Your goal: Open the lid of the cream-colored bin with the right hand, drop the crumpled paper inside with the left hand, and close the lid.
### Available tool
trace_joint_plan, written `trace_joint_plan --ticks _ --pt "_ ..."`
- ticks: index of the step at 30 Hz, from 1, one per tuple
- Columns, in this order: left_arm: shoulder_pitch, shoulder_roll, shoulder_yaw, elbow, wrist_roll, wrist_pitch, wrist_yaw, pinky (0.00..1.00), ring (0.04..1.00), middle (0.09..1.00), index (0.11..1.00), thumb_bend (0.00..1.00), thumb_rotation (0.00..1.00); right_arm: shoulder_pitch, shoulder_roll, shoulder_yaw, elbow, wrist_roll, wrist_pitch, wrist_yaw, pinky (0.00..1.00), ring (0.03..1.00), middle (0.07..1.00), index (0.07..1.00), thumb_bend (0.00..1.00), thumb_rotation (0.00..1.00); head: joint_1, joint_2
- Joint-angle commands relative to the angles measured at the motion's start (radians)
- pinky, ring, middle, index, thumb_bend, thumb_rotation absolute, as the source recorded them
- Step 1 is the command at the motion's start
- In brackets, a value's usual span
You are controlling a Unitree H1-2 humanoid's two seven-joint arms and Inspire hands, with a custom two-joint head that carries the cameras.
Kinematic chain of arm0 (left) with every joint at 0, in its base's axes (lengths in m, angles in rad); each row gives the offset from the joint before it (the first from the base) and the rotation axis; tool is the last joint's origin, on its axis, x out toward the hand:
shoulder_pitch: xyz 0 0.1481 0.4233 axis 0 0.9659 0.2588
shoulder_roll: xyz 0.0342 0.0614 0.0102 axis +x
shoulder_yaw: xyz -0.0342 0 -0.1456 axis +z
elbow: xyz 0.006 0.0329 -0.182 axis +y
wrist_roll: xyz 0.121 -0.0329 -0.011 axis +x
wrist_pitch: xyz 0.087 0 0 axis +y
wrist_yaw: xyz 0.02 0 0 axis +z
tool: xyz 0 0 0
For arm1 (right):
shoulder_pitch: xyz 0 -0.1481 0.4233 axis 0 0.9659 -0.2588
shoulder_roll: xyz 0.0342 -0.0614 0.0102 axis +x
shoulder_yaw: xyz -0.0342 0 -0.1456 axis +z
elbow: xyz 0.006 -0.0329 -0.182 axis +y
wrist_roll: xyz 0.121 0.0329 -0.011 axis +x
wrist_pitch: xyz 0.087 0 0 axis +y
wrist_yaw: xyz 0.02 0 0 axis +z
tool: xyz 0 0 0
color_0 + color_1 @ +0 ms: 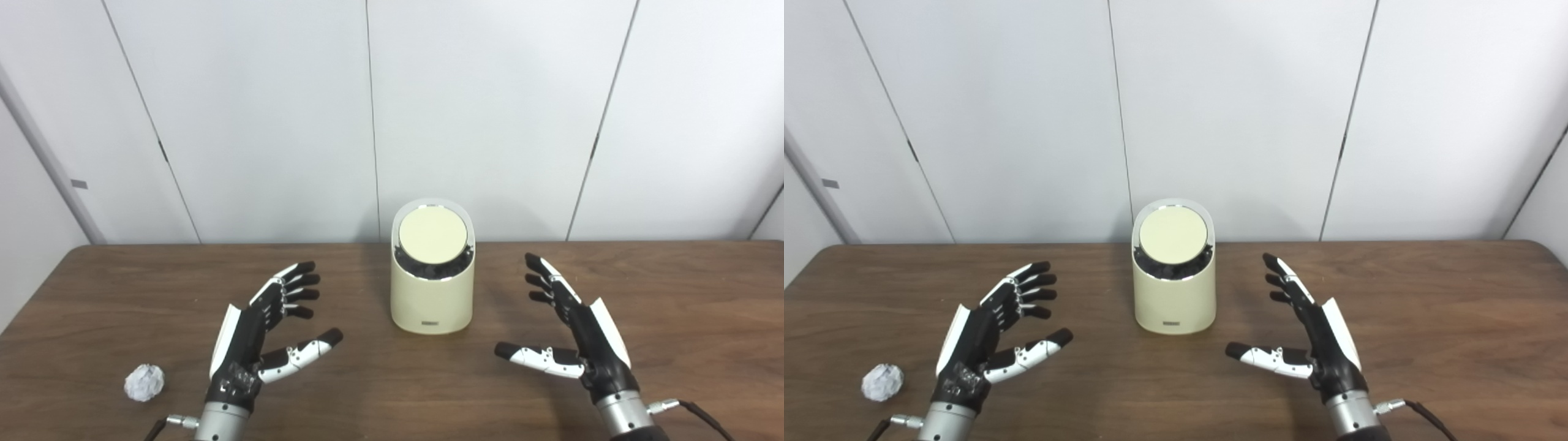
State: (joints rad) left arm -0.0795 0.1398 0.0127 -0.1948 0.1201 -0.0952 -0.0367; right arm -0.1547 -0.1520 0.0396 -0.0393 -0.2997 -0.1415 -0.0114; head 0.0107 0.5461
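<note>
A: What do the hands look like?

B: The left hand (257,343) and the right hand (582,340) match: black palms and frames, each with a white plate along its outer edge.

A: And the fingers?

B: The fingers (294,288) are white over dark links, capped with black tips. The thumbs are white with small dark screws and black tips too.

A: The wrists?

B: Each is a silver metal cylinder. A small silver connector sticks out of the left one at nine o'clock and of the right one at three o'clock, each with a thin black cable (704,413).
</note>
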Motion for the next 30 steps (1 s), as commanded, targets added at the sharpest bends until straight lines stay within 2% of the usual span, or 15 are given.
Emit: trace_joint_plan --ticks 1,19,26,30 --pt "-0.017 0.002 0.003 -0.017 0.008 -0.035 0.01 0.62 0.737 0.797 0.834 0.72 0.17 -0.024 0.005 -0.003 -0.044 -0.003 -0.009 -0.014 0.81 0.876 0.922 0.903 0.8 0.39 0.0 0.001" --pt "-0.017 -0.002 0.005 -0.026 -0.002 -0.025 0.009 0.62 0.74 0.795 0.83 0.72 0.16 -0.022 0.006 0.0 -0.056 -0.002 0.002 -0.012 0.8 0.874 0.922 0.903 0.8 0.38 0.0 0.001" --pt "-0.024 -0.001 0.003 -0.011 -0.001 -0.037 0.008 0.62 0.736 0.794 0.832 0.72 0.16 -0.027 0.008 0.002 -0.042 -0.006 -0.008 -0.016 0.78 0.868 0.922 0.902 0.79 0.37 0.005 -0.011" --pt "-0.028 -0.001 -0.001 -0.001 0.003 -0.038 0.006 0.63 0.736 0.792 0.832 0.72 0.17 -0.034 0.015 0.009 -0.034 -0.02 -0.012 -0.024 0.74 0.853 0.91 0.892 0.79 0.38 0.007 -0.031"
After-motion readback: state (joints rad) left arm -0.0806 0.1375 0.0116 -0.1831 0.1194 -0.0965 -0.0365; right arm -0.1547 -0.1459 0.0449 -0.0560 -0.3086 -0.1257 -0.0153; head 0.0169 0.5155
